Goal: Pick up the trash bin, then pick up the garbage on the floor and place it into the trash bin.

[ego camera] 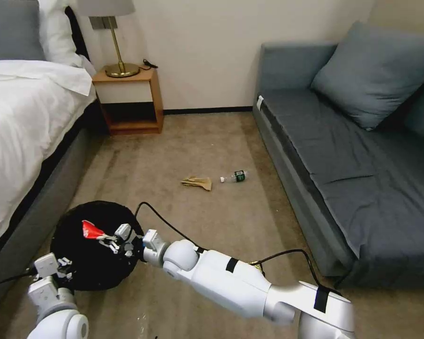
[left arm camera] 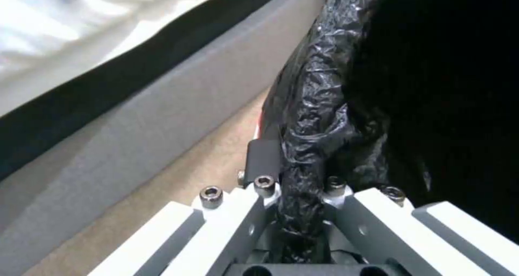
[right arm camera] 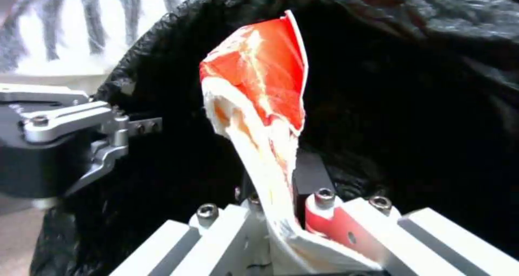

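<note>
**Gripping a wrapper over the bin mouth**

Holding the trash bin (ego camera: 92, 254) at the lower left of the head view, the left end effector (ego camera: 63, 268) is clamped on the bin's rim at about 8 o'clock; the left wrist view shows its fingers (left arm camera: 265, 158) pinching the crinkly black bag (left arm camera: 308, 118) folded over the edge. The bin sits close beside the bed (ego camera: 23, 122), whose grey base runs along its 9 o'clock side.

The right end effector (ego camera: 109, 239) reaches in from 3 o'clock and hangs over the bin's dark opening, shut on the red-and-white wrapper (ego camera: 92, 230). In the right wrist view the wrapper (right arm camera: 259, 101) stands up out of the closed fingers (right arm camera: 308, 174), its red face showing against the black liner, with the left end effector (right arm camera: 70, 146) seen farther off at the rim.

Out on the tan carpet (ego camera: 198, 141), at about 1 o'clock from the bin and well apart from it, lie the tan crumpled paper (ego camera: 197, 182) and, just beside it at 3 o'clock, the small clear bottle (ego camera: 235, 176) with its green label, lying on its side. Both rest between the bed and the grey sofa (ego camera: 344, 155), with a wooden nightstand (ego camera: 129, 101) and lamp (ego camera: 115, 42) by the far wall
</note>
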